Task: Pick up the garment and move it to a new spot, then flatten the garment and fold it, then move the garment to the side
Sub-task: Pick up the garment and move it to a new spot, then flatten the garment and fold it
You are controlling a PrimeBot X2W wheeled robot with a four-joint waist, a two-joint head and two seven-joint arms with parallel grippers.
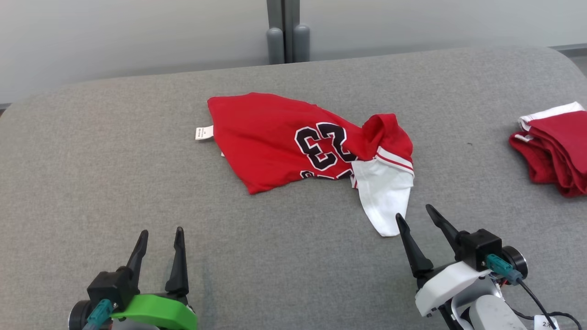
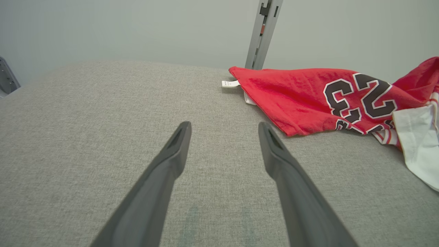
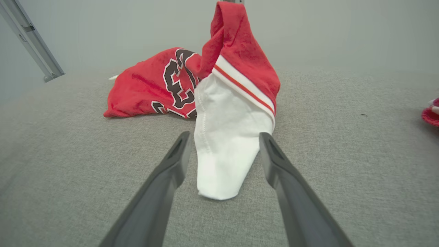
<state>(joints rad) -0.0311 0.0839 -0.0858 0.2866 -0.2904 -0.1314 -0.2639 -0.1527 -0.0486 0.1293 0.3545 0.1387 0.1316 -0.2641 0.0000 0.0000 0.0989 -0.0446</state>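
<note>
Garment is a red jersey with a dark number on it. It lies crumpled in the upper middle of the head view on the grey padded surface. One white sleeve sticks out toward the lower right, and a small white care tag pokes out at its left edge. The body is bunched, and a red hump rises just above the sleeve.

Left gripper sits at the lower left with fingers spread wide and nothing between them, well apart from the cloth. Right gripper sits at the lower right, also wide open and holding nothing. In the right wrist view its fingers flank the sleeve tip – near it, with no contact I can confirm.

Progress looks early. Whether this spot is already the "new" one can't be told from here. The jersey is not flat and not folded, so flattening, folding and the shift to the side are all left.

A second red-and-white folded pile sits at the right edge – probably the side stack. Likely next step is a pinch on the sleeve with the right gripper.
</note>
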